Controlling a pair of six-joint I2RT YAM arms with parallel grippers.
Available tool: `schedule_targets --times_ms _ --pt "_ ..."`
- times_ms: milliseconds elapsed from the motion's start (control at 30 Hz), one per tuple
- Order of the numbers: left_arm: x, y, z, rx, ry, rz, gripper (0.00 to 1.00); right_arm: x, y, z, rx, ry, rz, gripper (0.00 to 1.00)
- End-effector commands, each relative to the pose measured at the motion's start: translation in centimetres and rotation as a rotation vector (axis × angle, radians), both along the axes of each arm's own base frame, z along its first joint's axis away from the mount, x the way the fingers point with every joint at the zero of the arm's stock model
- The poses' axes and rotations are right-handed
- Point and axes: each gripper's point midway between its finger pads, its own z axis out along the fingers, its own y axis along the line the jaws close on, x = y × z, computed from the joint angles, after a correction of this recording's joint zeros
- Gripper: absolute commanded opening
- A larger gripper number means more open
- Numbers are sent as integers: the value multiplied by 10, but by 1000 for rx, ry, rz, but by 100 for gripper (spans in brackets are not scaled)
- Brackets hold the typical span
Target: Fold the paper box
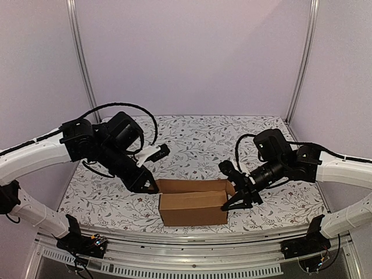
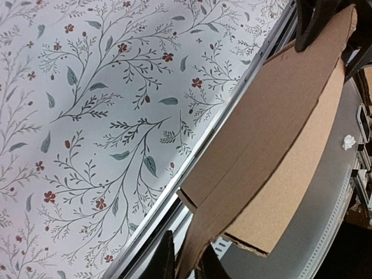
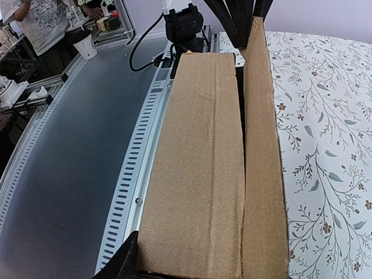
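On floral table (image 1: pixel 203 136), paper box (image 1: pixel 192 208).

The paper box (image 1: pixel 193 209) sits on the table (image 1: pixel 197 136) near its front edge, about midway between the two arms. The left gripper (image 1: pixel 150 187) is at the box's back left corner, with cardboard between its fingers in the left wrist view. The right gripper (image 1: pixel 237 200) is at the box's right end. Behind the left gripper there's a small clip-like thing (image 1: pixel 152 154) that is part of the left arm's wrist.
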Motion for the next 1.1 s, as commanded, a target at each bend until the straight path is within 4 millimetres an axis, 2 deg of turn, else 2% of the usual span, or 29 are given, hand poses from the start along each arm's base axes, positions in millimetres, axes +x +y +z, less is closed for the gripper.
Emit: schedule_targets --times_ms 0,200,567,1067 --pt "2 -9 4 -6 -14 -14 11 2 2 4 2 -15 12 26" --pt "5 -11 3 12 -9 -13 0 6 1 -4 -27 -37 2 25" --pt "11 -28 -5 43 63 24 0 25 5 -18 -82 -146 -74 24" --pt "47 -29 -32 160 21 207 0 47 21 -55 -136 -228 -149 21"
